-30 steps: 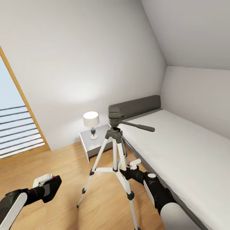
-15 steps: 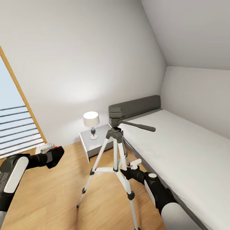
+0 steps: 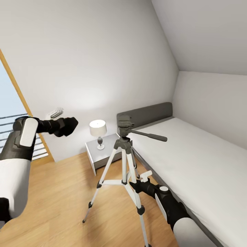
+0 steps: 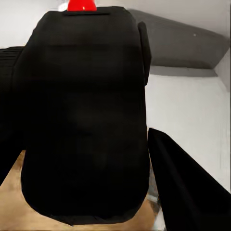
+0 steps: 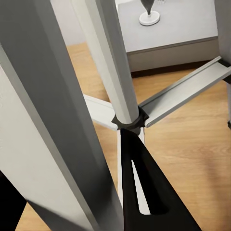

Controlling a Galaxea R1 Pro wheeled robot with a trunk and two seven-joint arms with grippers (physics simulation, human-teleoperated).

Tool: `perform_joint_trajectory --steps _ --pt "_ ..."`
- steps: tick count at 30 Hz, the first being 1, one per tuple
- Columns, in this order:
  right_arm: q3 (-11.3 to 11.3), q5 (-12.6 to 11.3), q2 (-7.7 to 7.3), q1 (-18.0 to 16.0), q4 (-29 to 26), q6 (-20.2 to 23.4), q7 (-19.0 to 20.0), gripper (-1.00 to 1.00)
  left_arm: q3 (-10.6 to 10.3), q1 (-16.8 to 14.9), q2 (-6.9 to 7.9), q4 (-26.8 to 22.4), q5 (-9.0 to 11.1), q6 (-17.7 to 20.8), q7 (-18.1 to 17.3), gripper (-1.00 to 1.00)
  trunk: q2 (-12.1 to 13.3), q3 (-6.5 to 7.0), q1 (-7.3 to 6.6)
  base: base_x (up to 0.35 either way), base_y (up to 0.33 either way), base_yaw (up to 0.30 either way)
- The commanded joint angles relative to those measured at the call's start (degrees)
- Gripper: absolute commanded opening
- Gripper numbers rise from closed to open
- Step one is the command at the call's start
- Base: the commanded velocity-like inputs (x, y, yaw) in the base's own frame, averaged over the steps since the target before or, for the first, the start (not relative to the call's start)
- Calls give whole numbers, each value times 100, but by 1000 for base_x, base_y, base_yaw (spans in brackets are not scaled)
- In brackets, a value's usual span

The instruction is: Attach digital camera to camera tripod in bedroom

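Chunky black digital camera; red button on top

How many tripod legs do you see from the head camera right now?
3. On the camera tripod, one leg splays toward the window side, one comes forward beside the right gripper, one runs back toward the bed, partly hidden.

Matt black digital camera, satin silver-white metal-looking camera tripod legs, smooth light wood floor.

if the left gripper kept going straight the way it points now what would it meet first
Probably the tripod head. The left gripper, holding the digital camera, points right at about that height, with free air between; depth alignment is unclear.
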Motion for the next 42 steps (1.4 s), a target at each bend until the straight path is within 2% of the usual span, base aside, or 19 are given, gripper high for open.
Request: perform_joint_trajectory --steps 1,2,3,7,8,13,14,17,18,19,21,22,26,27,28,32,33,36,42 --pt "-47 194 2 -3 522 62 30 -100 1 -195 -62 162 -33 32 55 -100 -8 -14 4 0 0 0" --pt "-47 194 2 -3 522 61 29 -100 0 -377 -127 322 -33 32 55 -100 -8 -14 4 0 0 0" --pt "-47 194 1 -3 522 58 29 -100 -2 -741 -251 640 -27 32 55 -100 -8 -14 4 0 0 0" --pt "-47 194 1 -3 522 61 28 -100 -2 -1469 -420 1222 58 32 55 -100 -8 -14 4 0 0 0" --pt "-47 195 1 -3 522 60 28 -100 -1 -1816 -467 1451 177 32 55 -100 -8 -14 4 0 0 0" --pt "-47 196 1 -3 520 56 33 -100 -4 -2504 -554 1768 752 36 55 -100 -8 -14 4 0 0 0" --pt "-47 199 1 -3 521 55 35 -100 -19 -2672 -598 1808 1044 37 55 -100 -8 -14 4 0 0 0" --pt "-44 201 1 -3 521 55 36 -100 -59 -2821 -710 1813 1447 37 60 -100 -8 -14 4 0 0 0" --pt "-42 202 1 -3 522 54 38 -100 -138 -2878 -811 1788 1641 37 63 -100 -8 -14 4 0 0 0" --pt "-41 207 1 -3 522 56 42 -100 -302 -2914 -909 1735 1766 37 65 -100 -8 -14 4 0 0 0" --pt "-40 212 1 -3 522 58 52 -100 -557 -2939 -985 1649 1857 37 65 -100 -8 -14 4 0 0 0" --pt "-40 215 1 -3 522 60 64 -100 -886 -2956 -1036 1523 1931 37 63 -100 -8 -14 4 0 0 0" --pt "-39 219 1 -3 522 62 77 -100 -1550 -2970 -1084 1233 2063 37 58 -100 -8 -14 4 0 0 0" --pt "-39 220 1 -3 522 62 77 -100 -1783 -2976 -1096 1120 2154 37 57 -100 -8 -14 4 0 0 0" --pt "-39 220 1 -3 522 62 74 -100 -1869 -2978 -1098 1080 2207 37 57 -100 -8 -14 4 0 0 0" --pt "-37 221 1 -3 522 63 63 -100 -2086 -2979 -1104 987 2463 37 56 -100 -8 -14 4 0 0 0" --pt "-34 221 1 -3 522 63 60 -100 -2144 -2978 -1102 963 2583 37 56 -100 -8 -14 4 0 0 0" --pt "-37 221 1 -3 521 63 49 -100 -2224 -2956 -1100 913 2781 37 55 -100 -8 -14 4 0 0 0" --pt "-34 221 1 -3 522 63 46 -100 -2241 -2940 -1102 932 2823 21 55 -100 -8 -14 4 0 0 0"
